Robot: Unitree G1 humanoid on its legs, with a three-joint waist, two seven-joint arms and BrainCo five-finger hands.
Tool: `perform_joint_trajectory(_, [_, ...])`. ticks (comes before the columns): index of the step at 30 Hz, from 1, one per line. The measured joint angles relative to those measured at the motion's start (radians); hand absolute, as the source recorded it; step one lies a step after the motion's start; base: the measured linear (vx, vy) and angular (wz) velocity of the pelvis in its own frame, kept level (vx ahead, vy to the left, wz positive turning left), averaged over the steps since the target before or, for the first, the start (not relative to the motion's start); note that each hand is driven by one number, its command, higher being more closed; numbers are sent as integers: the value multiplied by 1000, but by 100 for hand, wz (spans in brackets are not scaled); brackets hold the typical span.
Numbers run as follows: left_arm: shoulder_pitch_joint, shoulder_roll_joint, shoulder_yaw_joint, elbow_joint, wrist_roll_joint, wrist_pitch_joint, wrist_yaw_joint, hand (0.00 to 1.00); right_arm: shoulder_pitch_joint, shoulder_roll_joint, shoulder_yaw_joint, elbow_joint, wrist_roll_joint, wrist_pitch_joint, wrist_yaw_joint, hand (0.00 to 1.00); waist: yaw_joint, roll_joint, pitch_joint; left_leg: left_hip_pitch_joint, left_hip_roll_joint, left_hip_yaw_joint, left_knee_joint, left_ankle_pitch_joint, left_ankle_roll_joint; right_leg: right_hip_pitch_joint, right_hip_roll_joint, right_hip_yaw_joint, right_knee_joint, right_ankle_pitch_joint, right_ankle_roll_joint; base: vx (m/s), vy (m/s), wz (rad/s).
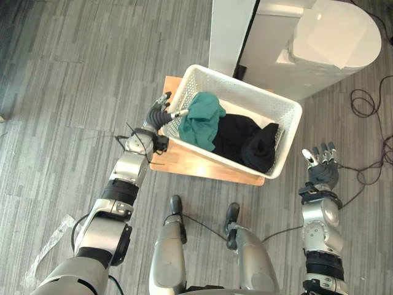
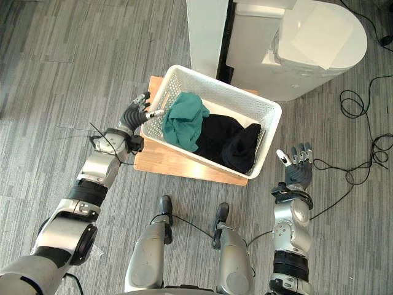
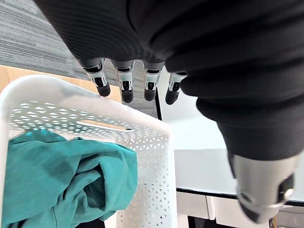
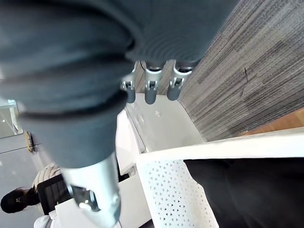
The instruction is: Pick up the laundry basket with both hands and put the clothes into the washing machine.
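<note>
Starting on the left, the left robot hand (image 1: 158, 115) is held right up at the left end of the white laundry basket (image 1: 242, 88), and it's released, not clenched: in the left wrist view its fingers (image 3: 126, 85) are seen stretched out straight just above the rim, with nothing grasped. Whether the thumb actually touches the basket wall can't really be told. The basket itself is parked on a low wooden table (image 1: 190, 163) standing on the grey plank floor (image 1: 73, 74), so it hasn't been lifted yet. Inside, a crumpled teal garment (image 1: 201, 120) is piled at the left end, and a heap of black clothes (image 1: 245, 140) is bunched up beside it toward the right end. Behind the basket, a bit to the right, the white washing machine (image 1: 325, 43) is seen. Over on the far right, the right robot hand (image 1: 322, 171) is held near the basket's right end but apart from it, fingers spread and straight, so it's released too, with nothing held.
</note>
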Motion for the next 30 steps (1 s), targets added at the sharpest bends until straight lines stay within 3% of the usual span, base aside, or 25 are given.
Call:
perform_joint_trajectory(6, [-145, -3, -19, 122, 188, 4, -11, 0, 8, 12, 3, -62, 5, -6, 4, 0, 1, -2, 19, -35, 15, 25, 29, -9, 4, -29, 5, 4, 4, 5, 6, 5, 8, -5])
perform_joint_trajectory(10, [-250, -31, -2, 216, 321, 13, 42, 0, -9, 26, 21, -111, 37, -34, 13, 0, -4, -5, 45, -69, 25, 38, 39, -9, 5, -66, 11, 10, 3, 15, 10, -7, -7, -11])
perform_joint_trajectory(16, [-323, -62, 83, 225, 452, 10, 127, 0, -17, 37, 42, -143, 39, -84, 20, 0, -9, -14, 73, -82, 35, 52, 39, -9, 4, -85, 17, 10, 6, 15, 10, 37, -20, -6])
perform_joint_trajectory(20, [-333, -72, 102, 226, 508, 10, 183, 0, -19, 37, 43, -153, 39, -108, 19, 0, -7, -14, 73, -82, 36, 55, 39, -9, 4, -85, 17, 7, 4, 15, 10, 44, -3, 0])
perform_joint_trajectory(23, [-333, -76, 104, 226, 507, 10, 184, 0, -19, 36, 43, -169, 38, -109, 13, 0, -7, -14, 74, -85, 36, 55, 39, -9, 4, -85, 17, 5, 1, 15, 10, 13, 0, 0])
perform_joint_trajectory(27, [-322, -88, 101, 222, 501, 10, 157, 0, -19, 37, 43, -170, 38, -108, 10, 0, -5, -18, 76, -87, 36, 54, 39, -9, 4, -85, 17, 2, 0, 17, 12, 2, 0, 1])
perform_joint_trajectory(30, [-295, -95, 88, 221, 494, 14, 93, 0, -19, 37, 38, -172, 39, -107, -3, 0, -7, -18, 76, -87, 36, 54, 39, -9, 4, -85, 17, 2, -2, 19, 16, 0, 0, 0])
